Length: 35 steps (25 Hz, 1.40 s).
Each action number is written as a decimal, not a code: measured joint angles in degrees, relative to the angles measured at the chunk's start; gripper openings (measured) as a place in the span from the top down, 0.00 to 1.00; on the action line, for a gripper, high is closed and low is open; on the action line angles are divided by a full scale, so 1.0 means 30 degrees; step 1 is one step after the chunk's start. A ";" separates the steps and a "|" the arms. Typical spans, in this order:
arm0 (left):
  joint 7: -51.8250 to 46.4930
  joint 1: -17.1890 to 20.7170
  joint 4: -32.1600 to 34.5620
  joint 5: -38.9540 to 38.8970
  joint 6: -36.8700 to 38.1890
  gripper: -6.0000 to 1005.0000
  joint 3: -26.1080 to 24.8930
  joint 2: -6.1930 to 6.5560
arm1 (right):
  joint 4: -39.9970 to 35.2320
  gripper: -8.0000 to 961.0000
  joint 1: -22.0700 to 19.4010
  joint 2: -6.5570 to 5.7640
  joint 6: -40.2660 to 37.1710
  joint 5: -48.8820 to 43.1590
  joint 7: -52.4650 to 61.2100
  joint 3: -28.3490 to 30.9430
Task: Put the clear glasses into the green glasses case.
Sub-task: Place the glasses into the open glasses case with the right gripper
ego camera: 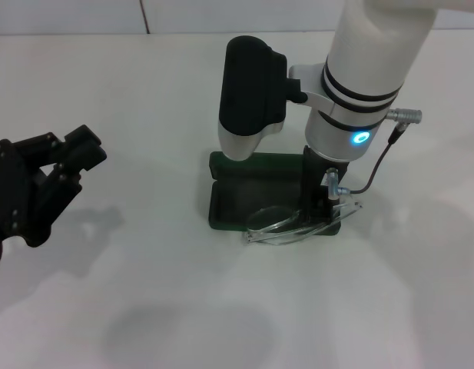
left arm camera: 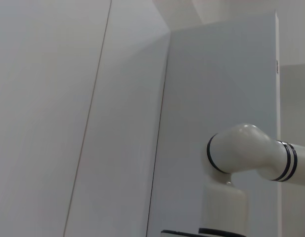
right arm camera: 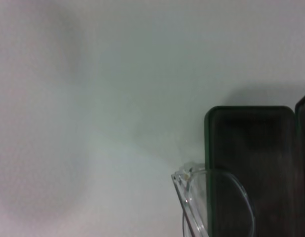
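Observation:
The green glasses case [ego camera: 240, 198] lies open on the white table, its lid [ego camera: 218, 163] at the far side, partly hidden behind my right arm. The clear glasses [ego camera: 286, 224] hang tilted over the case's near right part, their lens reaching past the front rim. My right gripper [ego camera: 326, 194] points down over the case's right end and is shut on the glasses near one arm. The right wrist view shows the case [right arm camera: 251, 143] with the lens [right arm camera: 216, 197] over its edge. My left gripper [ego camera: 67, 154] is nearly shut, far left of the case.
Bare white table [ego camera: 183, 307] surrounds the case on the left, front and right. My right arm's black wrist housing [ego camera: 252, 84] hangs above the case's far side. The left wrist view shows only wall panels and a white arm joint [left arm camera: 241, 153].

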 joint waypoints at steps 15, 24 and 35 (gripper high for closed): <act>0.0044 0.1102 0.0206 0.0002 0.0985 0.86 -0.0107 0.0326 | -0.1775 0.72 -0.0691 0.0000 -0.0237 -0.0961 0.1047 -0.0673; -0.0692 0.1791 0.0674 0.0104 0.1376 0.86 -0.0012 0.0494 | -0.3705 0.72 -0.1530 -0.0001 0.0277 -0.2524 0.2712 -0.2590; -0.0460 0.1677 0.0674 0.0179 0.1377 0.86 -0.0098 0.0361 | -0.4761 0.72 -0.2299 0.0000 0.0865 -0.3332 0.3296 -0.3434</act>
